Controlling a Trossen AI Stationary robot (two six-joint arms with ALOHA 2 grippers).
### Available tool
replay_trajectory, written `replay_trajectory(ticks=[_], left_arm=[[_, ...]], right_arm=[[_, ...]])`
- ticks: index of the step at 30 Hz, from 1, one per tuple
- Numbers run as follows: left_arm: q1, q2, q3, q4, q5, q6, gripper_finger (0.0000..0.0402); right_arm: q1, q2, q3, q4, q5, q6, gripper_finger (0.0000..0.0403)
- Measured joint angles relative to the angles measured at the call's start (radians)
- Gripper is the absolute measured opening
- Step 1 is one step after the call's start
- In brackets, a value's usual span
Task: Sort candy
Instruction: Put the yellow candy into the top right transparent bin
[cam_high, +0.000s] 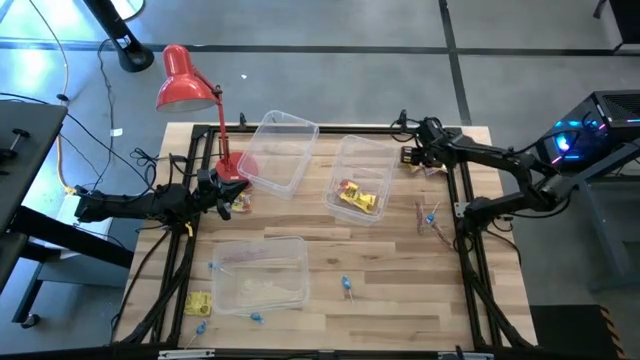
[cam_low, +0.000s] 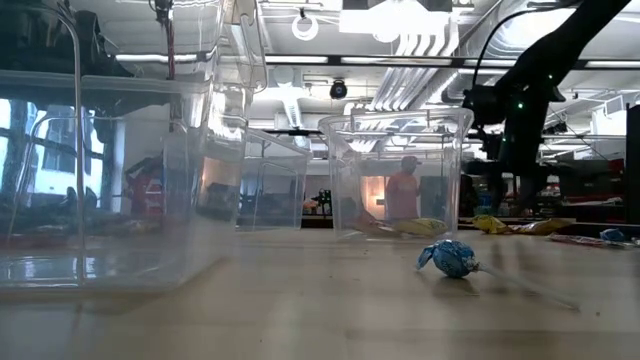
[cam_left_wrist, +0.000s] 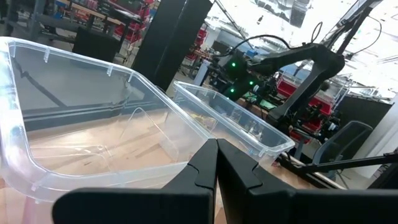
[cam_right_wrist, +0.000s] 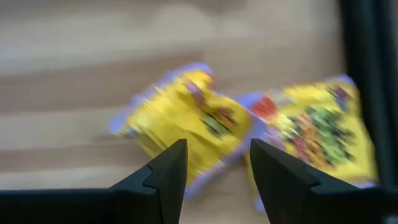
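My right gripper (cam_high: 409, 156) (cam_right_wrist: 217, 149) hangs open near the table's far right corner, fingers pointing down. Just below it two yellow candy packets (cam_right_wrist: 186, 118) (cam_right_wrist: 317, 124) lie flat on the wood, untouched. More yellow packets (cam_high: 358, 196) lie in the clear bin (cam_high: 375, 150) at the middle right. Blue twist-wrapped pieces (cam_high: 346, 285) (cam_low: 450, 257) and one yellow packet (cam_high: 197, 303) are scattered along the near side. Red-pink sticks (cam_high: 430, 215) lie near the right rail. My left gripper (cam_high: 228, 197) (cam_left_wrist: 216, 152) waits shut at the table's left, holding nothing.
An empty clear bin (cam_high: 278, 150) stands at the far middle and another (cam_high: 262, 272) at the near left. A red desk lamp (cam_high: 185, 80) stands at the far left corner. A black frame rail (cam_high: 465, 230) runs along the right side.
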Motion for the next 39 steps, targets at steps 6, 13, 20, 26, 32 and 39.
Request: replay_trajectory(ticks=[6, 13, 20, 26, 32, 39], left_arm=[[0.000, 0.000, 0.000, 0.000, 0.000, 0.000, 0.0000], [0.000, 0.000, 0.000, 0.000, 0.000, 0.000, 0.0000], [0.000, 0.000, 0.000, 0.000, 0.000, 0.000, 0.0000], [0.000, 0.000, 0.000, 0.000, 0.000, 0.000, 0.0000], [0.000, 0.000, 0.000, 0.000, 0.000, 0.000, 0.0000], [0.000, 0.000, 0.000, 0.000, 0.000, 0.000, 0.0000]], right_arm=[[0.002, 0.026, -0.001, 0.079, -0.016, -0.017, 0.0167], [0.035, 0.129, 0.003, 0.086, 0.044, -0.040, 0.0164], [0.062, 0.117, 0.004, 0.051, 0.033, -0.122, 0.0025], [0.066, -0.040, 0.036, -0.068, 0.042, -0.185, 0.0007], [0.075, -0.260, 0.153, -0.107, 0.073, -0.212, 0.0004], [0.211, -0.360, 0.197, 0.110, -0.332, -0.170, 0.0002]])
